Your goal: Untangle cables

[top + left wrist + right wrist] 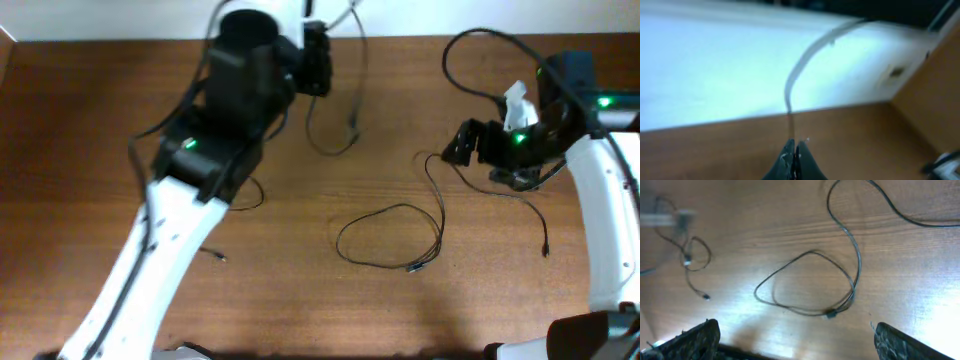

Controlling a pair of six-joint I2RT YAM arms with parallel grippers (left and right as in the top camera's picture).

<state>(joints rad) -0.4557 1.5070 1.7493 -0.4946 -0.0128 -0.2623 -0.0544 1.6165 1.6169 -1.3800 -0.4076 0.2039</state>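
The left fingers (788, 161) are shut tight on a thin cable (790, 95), which rises from their tips and bends away to one side under its own slack. It is clearly light and limp, with only a little spring. The grip sits on bare cord, not on a plug.

Take the loose loop (410, 266) in the middle of the counter (300, 310) as the landmark. Seen from overhead, the pinched cable (355, 95) hangs beyond the loop, near the counter's far edge, and curls onto the wood below the left fingers. The right fingers (897, 342) stand wide apart and hold nothing, hovering just to the right of the loop and above it. The loop's two strands meet at a small plug on its near side, and a tail runs off towards the right arm. A further cord (545, 245) ends to the right of the loop.

Such cord looks smooth and likely to slide through a loose pinch. A hold near a plug, or on a single strand well clear of a crossing, seems safest. A gentle pull should do, since a hard one may tighten a tangle.
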